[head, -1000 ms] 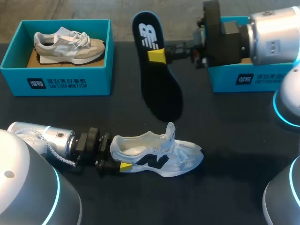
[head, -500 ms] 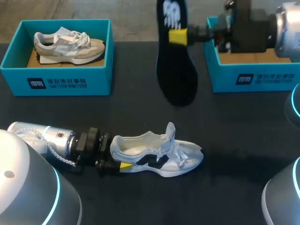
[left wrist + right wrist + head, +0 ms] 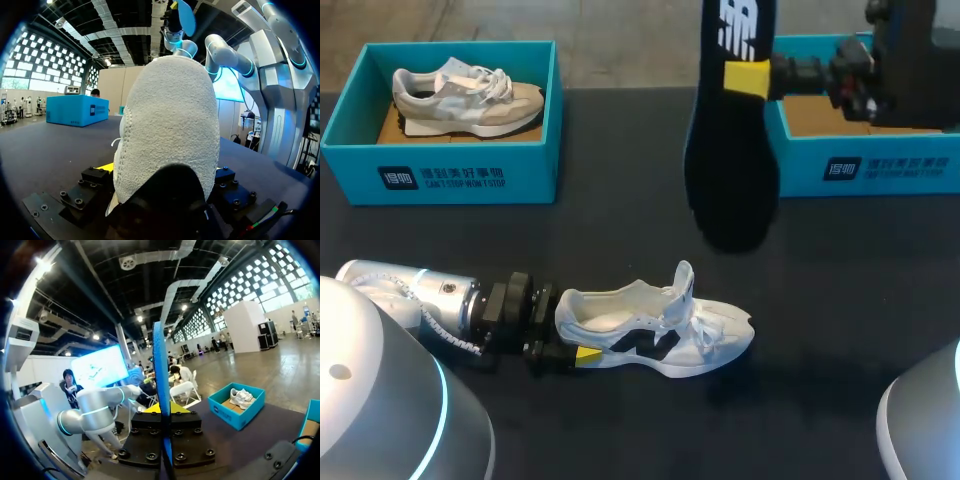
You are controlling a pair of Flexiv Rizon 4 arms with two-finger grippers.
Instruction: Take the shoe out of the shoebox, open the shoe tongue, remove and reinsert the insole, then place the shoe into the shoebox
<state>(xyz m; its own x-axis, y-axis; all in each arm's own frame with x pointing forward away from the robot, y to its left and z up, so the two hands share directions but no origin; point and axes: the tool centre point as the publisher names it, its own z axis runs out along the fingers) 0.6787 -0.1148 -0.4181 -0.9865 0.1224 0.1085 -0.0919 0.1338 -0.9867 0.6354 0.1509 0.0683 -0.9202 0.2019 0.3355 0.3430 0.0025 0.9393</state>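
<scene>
A white shoe [image 3: 655,332] with a black logo stands on its sole on the dark table, toe pointing right and tongue pulled up. My left gripper [image 3: 570,342] comes in from the left with its fingers wide on either side of the heel, holding it. In the left wrist view the white heel [image 3: 167,135] fills the space between the fingers. My right gripper [image 3: 750,78] is shut on a black insole [image 3: 732,160], held high over the table's far middle and hanging almost straight down. The right wrist view shows the insole [image 3: 160,385] edge-on as a thin blue strip between the fingers.
A teal shoebox [image 3: 440,165] at the far left holds a grey and beige shoe [image 3: 465,95]. A second teal shoebox [image 3: 865,165] stands at the far right, partly behind my right arm, with bare cardboard showing inside.
My right arm has carried the insole to the right and higher, turning it more upright. The left gripper and the white shoe have not moved.
</scene>
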